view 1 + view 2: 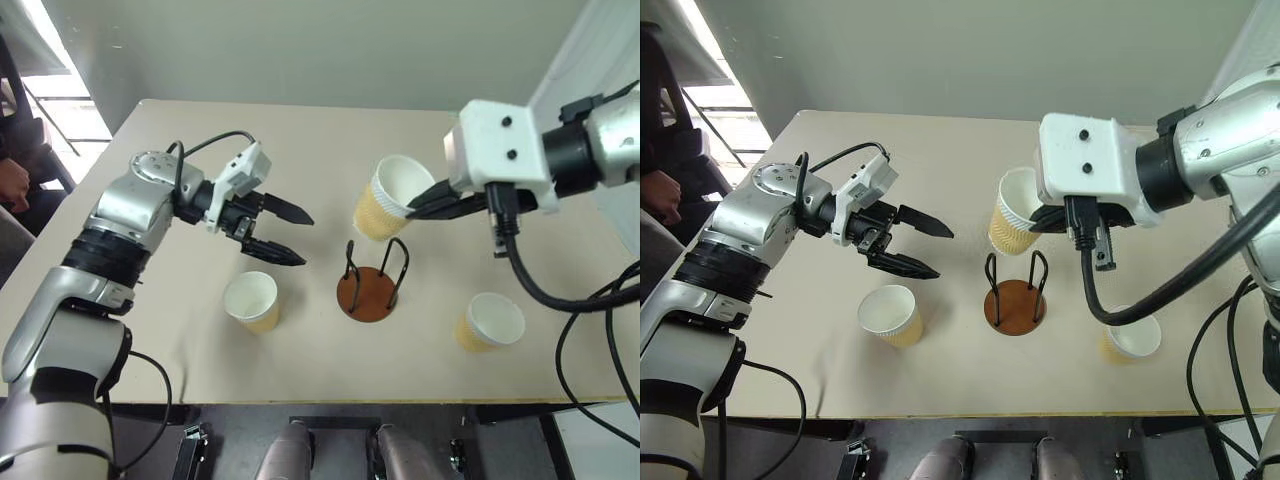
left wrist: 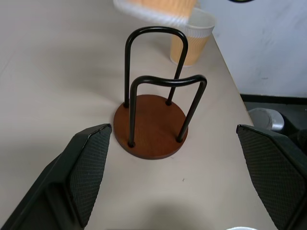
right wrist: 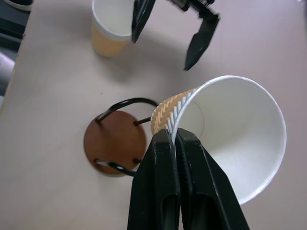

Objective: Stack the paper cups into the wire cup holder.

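1. Wire cup holder (image 1: 372, 284): being kept upright near the middle of the table (image 1: 300, 140), on its round reddish-brown base; its two black wire loops are standing empty, with no cup seated between them.
2. Right gripper (image 3: 173, 139): being held clamped on the rim wall of the first paper cup (image 1: 390, 197), one finger inside and one outside.
3. First paper cup: being carried tilted in the air, above and just behind the holder, touching neither the loops nor the table.
4. Left gripper (image 1: 284, 232): being held wide apart and empty, above the table to the left of the holder, pointed toward it.
5. Second paper cup (image 1: 252, 301): being left upright on the table, below the left gripper and beside the holder, untouched.
6. Third paper cup (image 1: 490, 321): being left upright on the table, to the right of the holder, near the table's front edge.
7. Progress, as judged: nothing is being counted as stacked yet. One cup is being brought over the holder; lowering it between the loops is being judged the step in hand, with two further cups remaining to be picked up and nested.
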`<action>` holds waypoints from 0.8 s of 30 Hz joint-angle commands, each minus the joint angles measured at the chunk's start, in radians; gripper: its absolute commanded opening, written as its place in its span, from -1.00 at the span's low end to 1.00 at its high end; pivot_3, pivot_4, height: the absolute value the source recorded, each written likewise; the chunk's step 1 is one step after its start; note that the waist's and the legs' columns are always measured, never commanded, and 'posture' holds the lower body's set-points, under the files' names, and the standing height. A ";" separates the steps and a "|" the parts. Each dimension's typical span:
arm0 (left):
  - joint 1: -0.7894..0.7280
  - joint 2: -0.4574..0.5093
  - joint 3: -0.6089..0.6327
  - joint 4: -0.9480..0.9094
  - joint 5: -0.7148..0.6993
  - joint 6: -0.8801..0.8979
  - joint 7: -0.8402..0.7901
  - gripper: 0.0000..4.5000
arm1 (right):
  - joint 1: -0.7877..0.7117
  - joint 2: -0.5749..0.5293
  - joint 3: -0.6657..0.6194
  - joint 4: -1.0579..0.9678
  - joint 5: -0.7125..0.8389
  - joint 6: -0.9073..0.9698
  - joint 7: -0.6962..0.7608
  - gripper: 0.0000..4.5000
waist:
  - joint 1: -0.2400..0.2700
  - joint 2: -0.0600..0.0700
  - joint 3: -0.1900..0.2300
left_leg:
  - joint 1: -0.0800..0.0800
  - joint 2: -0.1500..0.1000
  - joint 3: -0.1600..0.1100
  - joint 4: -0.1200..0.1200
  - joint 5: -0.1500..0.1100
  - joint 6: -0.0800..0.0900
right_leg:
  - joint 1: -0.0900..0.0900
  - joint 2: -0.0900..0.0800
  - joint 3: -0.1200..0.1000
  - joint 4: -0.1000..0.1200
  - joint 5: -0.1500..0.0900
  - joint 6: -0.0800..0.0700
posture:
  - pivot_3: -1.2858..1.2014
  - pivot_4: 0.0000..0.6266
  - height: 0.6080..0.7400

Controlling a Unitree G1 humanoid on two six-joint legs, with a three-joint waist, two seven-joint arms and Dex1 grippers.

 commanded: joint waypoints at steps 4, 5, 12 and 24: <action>-0.017 0.035 0.006 -0.030 -0.035 -0.016 -0.035 1.00 | 0.061 -0.033 0.023 -0.029 -0.008 -0.074 -0.018 -0.98 | 0.000 0.000 0.000 | 0.000 0.000 0.000 0.000 0.000 0.000 | 0.000 0.000 0.000 0.000 0.000 0.001 | 0.03 -0.52 1.00; -0.015 0.039 0.007 -0.032 -0.035 -0.016 -0.035 1.00 | 0.067 -0.032 0.025 -0.033 -0.006 -0.077 -0.019 -0.98 | 0.000 0.000 0.000 | -0.001 0.000 0.000 0.000 0.000 0.000 | 0.000 0.000 0.000 0.000 0.000 0.001 | 0.03 -0.52 1.00; -0.007 0.048 0.010 -0.036 -0.038 -0.017 -0.035 1.00 | 0.082 -0.012 0.043 -0.053 0.006 -0.084 -0.027 -0.98 | 0.000 0.000 0.000 | -0.001 0.000 0.000 0.001 0.000 0.001 | -0.001 0.000 0.000 0.000 0.000 0.001 | 0.03 -0.52 1.00; -0.010 0.037 0.014 -0.032 -0.030 -0.013 -0.035 1.00 | 0.117 -0.019 0.090 -0.060 -0.037 -0.182 -0.018 -0.98 | -0.001 0.000 0.000 | -0.001 0.000 0.000 0.001 0.001 0.001 | -0.001 0.000 0.000 0.000 0.001 0.002 | 0.03 -0.52 1.00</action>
